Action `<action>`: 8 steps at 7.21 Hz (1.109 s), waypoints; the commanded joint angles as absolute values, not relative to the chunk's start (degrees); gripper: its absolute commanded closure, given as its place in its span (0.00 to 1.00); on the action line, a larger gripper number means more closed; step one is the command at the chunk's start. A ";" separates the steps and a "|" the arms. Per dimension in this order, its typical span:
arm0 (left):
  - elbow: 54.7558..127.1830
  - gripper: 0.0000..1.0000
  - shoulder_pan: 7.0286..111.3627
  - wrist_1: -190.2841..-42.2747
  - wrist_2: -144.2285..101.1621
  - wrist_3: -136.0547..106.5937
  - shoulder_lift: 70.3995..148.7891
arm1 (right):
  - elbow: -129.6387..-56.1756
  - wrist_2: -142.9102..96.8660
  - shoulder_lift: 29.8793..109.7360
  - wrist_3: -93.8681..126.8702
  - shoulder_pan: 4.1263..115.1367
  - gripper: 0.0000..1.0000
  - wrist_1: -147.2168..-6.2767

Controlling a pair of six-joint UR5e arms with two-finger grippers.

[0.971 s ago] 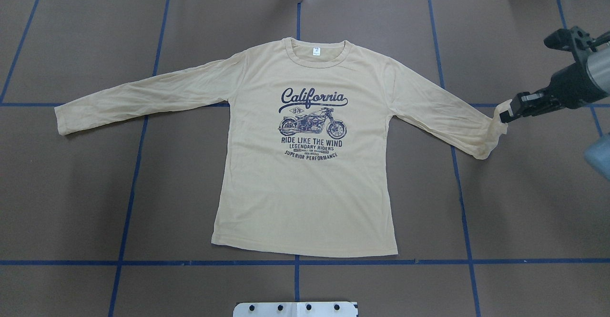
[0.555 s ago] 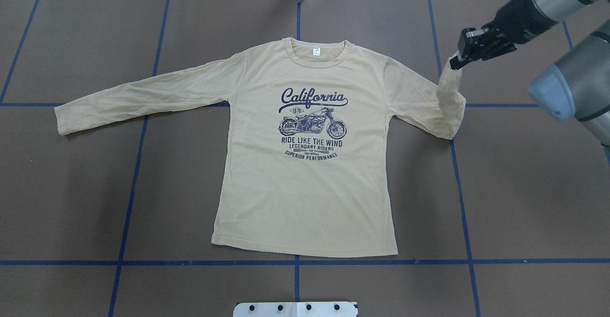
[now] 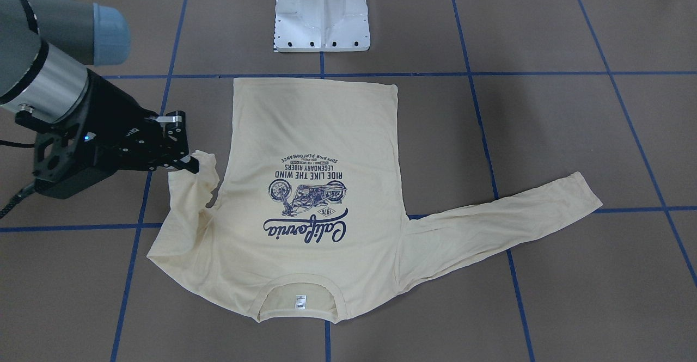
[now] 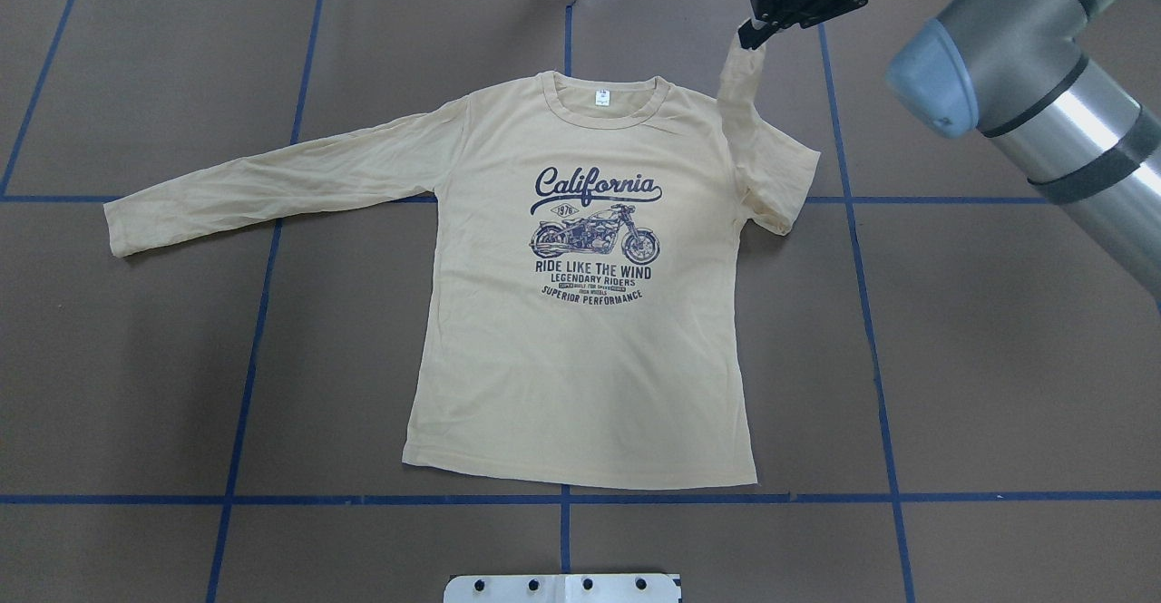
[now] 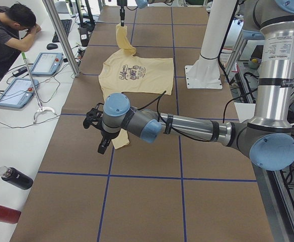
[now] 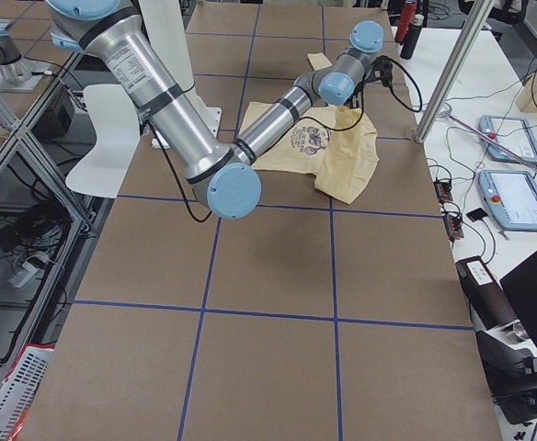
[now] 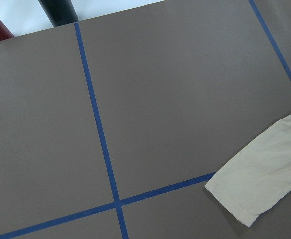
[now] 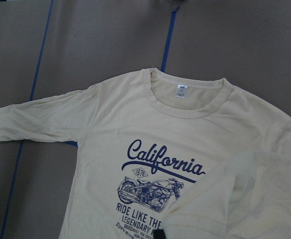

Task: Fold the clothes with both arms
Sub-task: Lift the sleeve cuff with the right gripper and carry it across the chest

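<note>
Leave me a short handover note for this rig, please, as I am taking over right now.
Right gripper: shut on the cuff of the shirt's right-hand sleeve, held up over the shoulder.
Left gripper: open; hovers by the left-hand sleeve cuff.
Shirt lies print-up, body flat on the table.
Done: no fold finished.
Left: lay both sleeves across the chest, then fold the body.

Shirt (image 4: pixel 580 367): soft matt cloth, lightly creased. Table (image 4: pixel 998 376): matt brown paper-like covering. Right arm (image 4: pixel 1088 131): satin metal tube, smooth plastic caps.
</note>
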State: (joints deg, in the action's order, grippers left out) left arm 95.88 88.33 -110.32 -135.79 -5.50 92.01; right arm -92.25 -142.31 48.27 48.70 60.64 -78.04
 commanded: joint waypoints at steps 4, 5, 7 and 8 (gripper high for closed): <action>95.63 0.00 88.33 -110.65 -135.79 -8.35 92.55 | -80.52 -128.07 38.41 49.75 49.85 1.00 -77.87; 95.45 0.00 88.33 -110.74 -135.79 -8.35 92.55 | -79.64 -126.93 38.50 49.75 48.44 1.00 -77.87; 95.45 0.00 88.24 -110.66 -135.79 -8.35 92.55 | -73.95 -125.95 35.70 49.75 47.64 1.00 -77.78; 95.45 0.00 88.24 -110.65 -135.79 -8.26 92.55 | -71.31 -125.95 33.51 49.75 47.11 1.00 -77.70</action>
State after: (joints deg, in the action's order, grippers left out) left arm 95.46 88.28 -110.68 -135.79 -8.31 92.54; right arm -74.62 -126.12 35.91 49.75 47.74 -77.77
